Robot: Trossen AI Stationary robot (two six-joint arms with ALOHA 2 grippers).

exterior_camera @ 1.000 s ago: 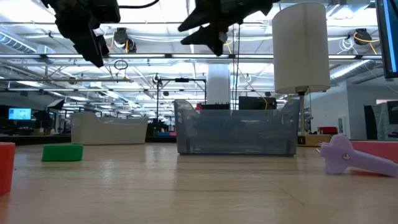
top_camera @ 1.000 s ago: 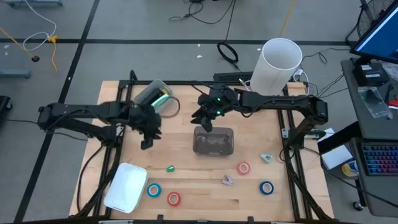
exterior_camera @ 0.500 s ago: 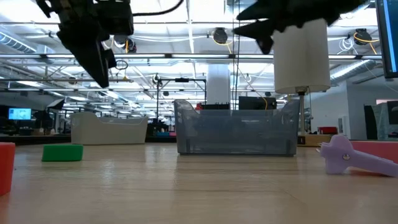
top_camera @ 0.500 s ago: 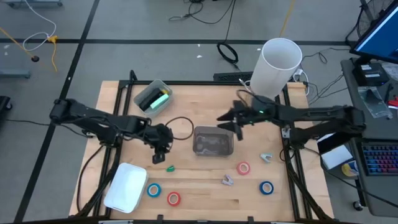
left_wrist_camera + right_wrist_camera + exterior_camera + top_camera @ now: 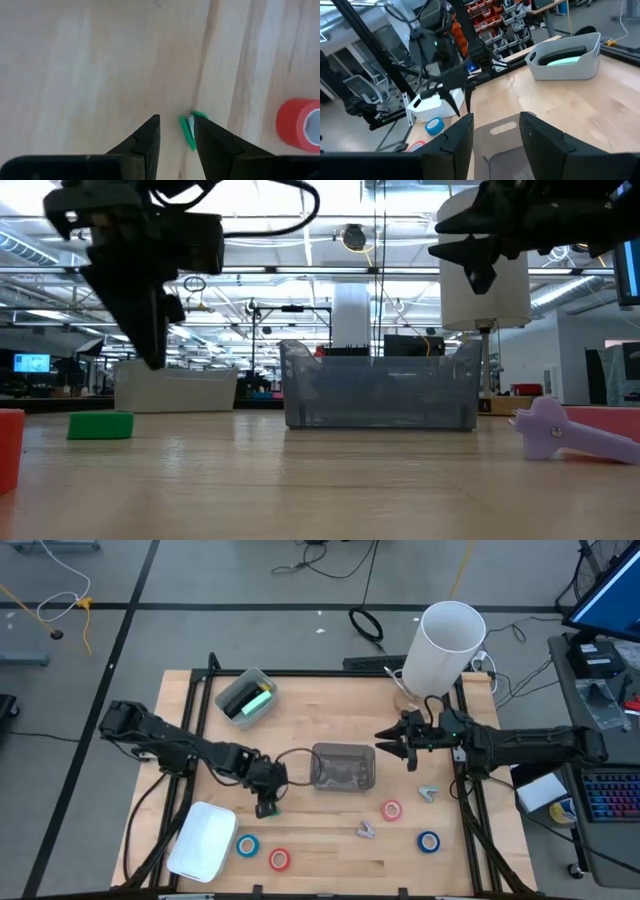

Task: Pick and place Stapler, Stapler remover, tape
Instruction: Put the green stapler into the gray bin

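My left gripper (image 5: 266,802) (image 5: 176,120) hangs open, pointing steeply down above a small bright-green piece (image 5: 188,132) (image 5: 100,425) lying on the table left of the clear bin (image 5: 343,766). The piece shows between the fingertips, untouched. My right gripper (image 5: 388,748) (image 5: 496,119) is open and level, just right of the clear bin and above it. A mint-green oblong stapler (image 5: 256,700) lies in a second bin (image 5: 247,698) at the far left. Tape rolls lie near the front: blue (image 5: 247,845), red (image 5: 279,859), red (image 5: 391,809), blue (image 5: 428,841). The purple stapler remover (image 5: 366,830) rests flat between them.
A white tray (image 5: 203,840) sits at the near left corner. A tall white tube (image 5: 450,645) stands at the far right. A small pale piece (image 5: 429,794) lies right of the clear bin. A cable loop (image 5: 295,745) of the left arm hangs over the table's middle.
My left gripper has swung from beside the far-left bin toward the near edge and rightward, and has sunk to hang over the green piece. My right gripper has drawn back from above the clear bin toward the table's right edge, tipping up to level. Both stayed open.
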